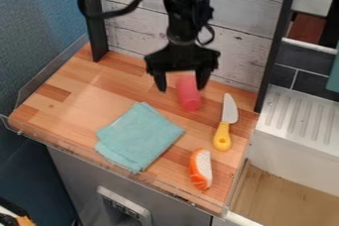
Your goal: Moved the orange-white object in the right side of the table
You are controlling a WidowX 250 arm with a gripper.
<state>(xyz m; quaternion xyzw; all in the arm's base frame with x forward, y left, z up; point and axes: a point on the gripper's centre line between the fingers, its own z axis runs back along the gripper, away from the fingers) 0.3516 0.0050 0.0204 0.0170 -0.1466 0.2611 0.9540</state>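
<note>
Hanging over the far part of the table (99, 86) in the camera view, my gripper (181, 89) points down with its two fingers spread wide and nothing pinched between them. The red cylinder (189, 95) shows partly in that gap, but I take it to be on the table below, not in my grip. I'd guess the wide spread suits a start or finish pose: ready to straddle something, with the near half left open to my camera.

The orange-white thing (201, 169) lies at the near right, just beside the near end of the knife's yellow handle (222, 137). Its long side runs roughly from far to near, so I'd want the fingers to close across its narrow width. It already sits on the right side, so either the job is done or it wants only a small shift; I can't settle which from here.

Around it, the blue-green cloth (139, 136) lies folded to its left, with a strip of bare wood between. The knife is the closest obstacle, and a careless finger could nudge its handle. The clear guard (109, 163) along the near edge could catch a low approach, so I'd come straight down. Beyond the right edge stands the white ridged rack (301, 116), well apart from the thing.
</note>
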